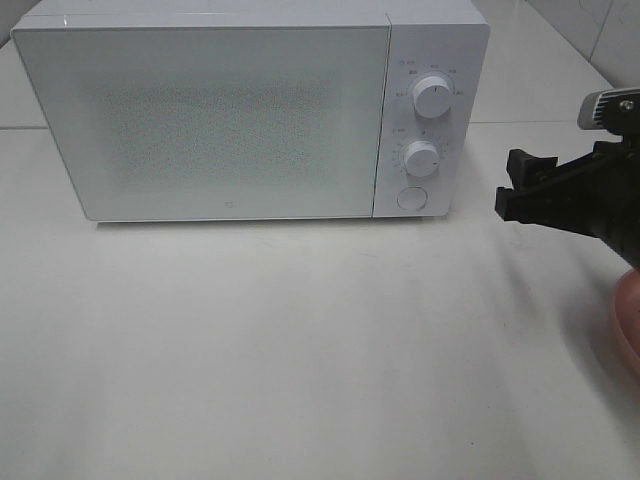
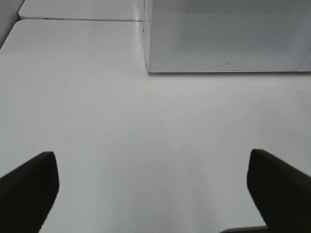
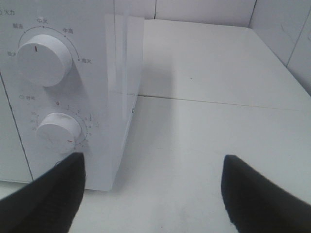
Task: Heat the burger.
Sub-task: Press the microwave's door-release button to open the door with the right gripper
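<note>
Right gripper (image 1: 512, 186): matte black, blocky angular housing, two flat stubby fingers (image 1: 520, 165). Silver-grey rounded part (image 1: 603, 106) mounted above it. Left gripper (image 2: 153, 194): plain black wedge fingers (image 2: 29, 189) with rounded tips, right wrist view alike.

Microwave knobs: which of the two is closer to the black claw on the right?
The lower knob, just above the round button. The right gripper, open, hangs beside the microwave at about its height; the upper knob sits higher, farther away.
</note>
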`<state>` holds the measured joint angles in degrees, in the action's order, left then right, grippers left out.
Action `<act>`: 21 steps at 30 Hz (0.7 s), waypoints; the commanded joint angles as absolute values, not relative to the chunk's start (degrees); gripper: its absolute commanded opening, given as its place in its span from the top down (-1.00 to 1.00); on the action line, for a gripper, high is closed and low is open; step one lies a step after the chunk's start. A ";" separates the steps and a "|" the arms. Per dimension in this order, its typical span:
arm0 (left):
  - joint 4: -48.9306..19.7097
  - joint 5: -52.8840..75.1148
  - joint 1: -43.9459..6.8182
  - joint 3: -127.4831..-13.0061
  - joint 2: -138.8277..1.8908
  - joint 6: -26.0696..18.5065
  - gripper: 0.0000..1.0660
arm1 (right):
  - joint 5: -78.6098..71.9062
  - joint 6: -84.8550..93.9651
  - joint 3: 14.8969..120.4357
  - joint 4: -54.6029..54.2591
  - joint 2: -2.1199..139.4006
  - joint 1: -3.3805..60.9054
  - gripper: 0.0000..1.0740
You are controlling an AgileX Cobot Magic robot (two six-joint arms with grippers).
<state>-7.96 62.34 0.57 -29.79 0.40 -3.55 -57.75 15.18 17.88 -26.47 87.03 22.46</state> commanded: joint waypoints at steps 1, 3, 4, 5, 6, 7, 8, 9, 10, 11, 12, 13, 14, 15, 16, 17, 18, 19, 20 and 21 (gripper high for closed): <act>-7.79 61.48 0.23 -29.68 1.60 -3.15 -0.83 | -63.43 16.84 17.99 -33.58 89.15 27.22 -0.40; -7.79 61.48 0.23 -29.68 1.60 -3.15 -0.83 | -65.37 16.84 18.05 -37.01 90.64 29.97 -0.40; -7.79 61.48 0.23 -29.68 1.60 -3.15 -0.83 | -66.29 16.90 18.05 -38.50 91.39 31.51 -0.40; -7.79 61.48 0.23 -29.68 1.60 -3.15 -0.83 | -67.72 16.90 18.22 -40.57 92.70 33.98 -0.40; -7.79 61.48 0.23 -29.68 1.60 -3.15 -0.83 | -67.72 16.90 18.22 -40.57 92.70 33.98 -0.40; -7.79 61.48 0.23 -29.68 1.60 -3.15 -0.83 | -68.18 16.96 18.68 -42.86 93.97 36.10 -0.40; -7.79 61.48 0.23 -29.68 1.60 -3.15 -0.83 | -68.18 16.96 18.68 -42.86 93.97 36.10 -0.40; -7.79 61.48 0.23 -29.68 1.60 -3.15 -0.83 | -68.18 17.07 19.14 -43.89 94.60 37.07 -0.40; -7.79 61.48 0.23 -29.68 1.60 -3.15 -0.83 | -68.18 17.07 20.00 -45.38 95.80 38.45 -0.40; -7.79 61.48 0.23 -29.68 1.60 -3.15 -0.83 | -68.18 17.07 20.00 -45.38 95.80 38.45 -0.40; -7.79 61.48 0.23 -29.68 1.60 -3.15 -0.83 | -68.18 17.07 20.86 -46.01 96.83 39.65 -0.40; -7.79 61.48 0.23 -29.68 1.60 -3.15 -0.83 | -68.18 17.07 20.86 -46.01 96.83 39.65 -0.40; -7.79 61.48 0.23 -29.68 1.60 -3.15 -0.83 | -68.18 17.07 21.26 -46.01 97.40 40.22 -0.40; -7.79 61.48 0.23 -29.68 1.60 -3.15 -0.83 | -68.01 17.07 22.00 -46.01 98.43 41.54 -0.40; -7.79 61.48 0.23 -29.68 1.60 -3.15 -0.83 | -68.01 17.07 22.00 -46.01 98.43 41.54 -0.40; -7.79 61.48 0.23 -29.68 1.60 -3.15 -0.83 | -67.84 17.07 22.35 -46.07 98.95 41.94 -0.40; -7.79 61.48 0.23 -29.68 1.60 -3.15 -0.83 | -67.72 17.07 22.98 -46.47 99.69 42.97 -0.40; -7.79 61.48 0.23 -29.68 1.60 -3.15 -0.83 | -67.72 17.07 22.98 -46.47 99.69 42.97 -0.40; -7.79 61.48 0.23 -29.68 1.60 -3.15 -0.83 | -67.78 17.07 23.32 -47.10 100.10 43.72 -0.40; -7.79 61.48 0.23 -29.68 1.60 -3.15 -0.83 | -67.78 17.07 23.32 -47.10 100.10 43.72 -0.40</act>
<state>-7.96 62.34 0.57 -29.79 0.40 -3.55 -67.15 16.56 22.63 -46.41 99.87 43.03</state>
